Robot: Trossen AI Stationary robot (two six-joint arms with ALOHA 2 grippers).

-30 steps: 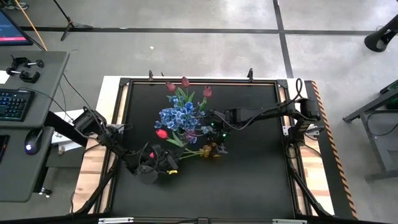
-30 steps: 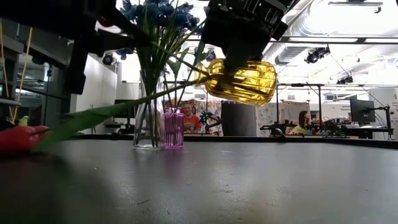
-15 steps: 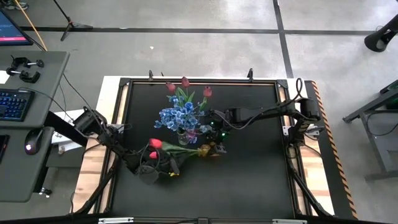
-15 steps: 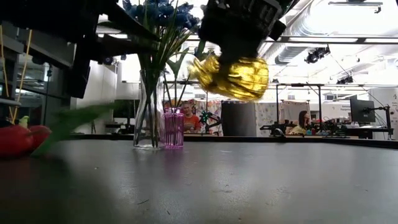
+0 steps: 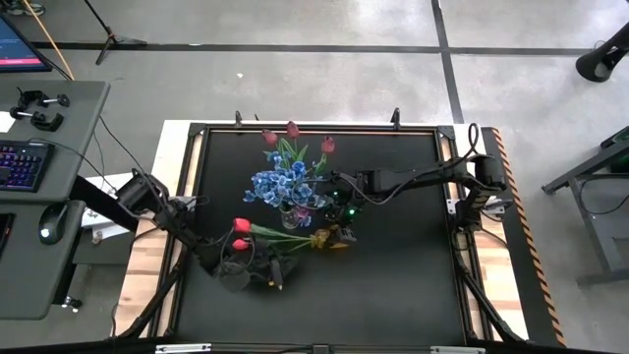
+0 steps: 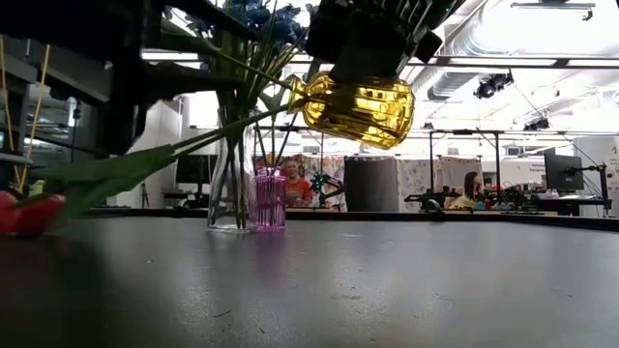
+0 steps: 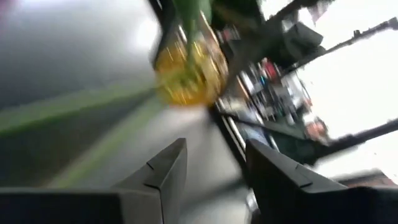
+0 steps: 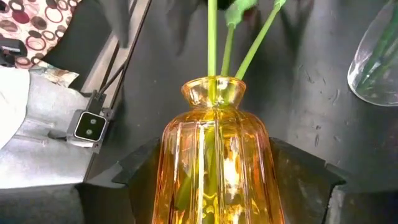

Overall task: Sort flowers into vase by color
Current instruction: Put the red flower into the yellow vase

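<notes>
The right gripper [image 8: 214, 186] grips a yellow vase [image 8: 214, 162] by its belly, one dark finger on each side of the ribbed glass. In the low view the yellow vase [image 6: 356, 104] hangs clear above the worktop [image 6: 368, 290], tipped on its side with the neck pointing toward the left arm. Green stems [image 8: 211, 43] run into its neck.

From above, the yellow vase [image 5: 329, 238] sits near the middle of the worktop [image 5: 393, 285], just beside the blue flowers [image 5: 282, 187]. Two red tulips [image 5: 240, 234] lie near the left gripper [image 5: 263, 275], their stems reaching across to the yellow vase's neck. In the low view the red tulip heads [image 6: 27, 211] rest low at the worktop's surface, with long green leaves slanting up toward the vase.

The left gripper [image 7: 214, 168] has its fingers apart with nothing between them; the stems pass beyond the fingertips [image 7: 174, 155], not in the gap.

The blue flowers stand in a clear vase [image 6: 230, 174] toward the far side of the worktop, and a small pink vase [image 6: 269, 199] stands touching or just beside it. Maroon tulips [image 5: 293, 131] show past the blue flowers, near the far edge. Whether they stand in the pink vase I cannot tell.
</notes>
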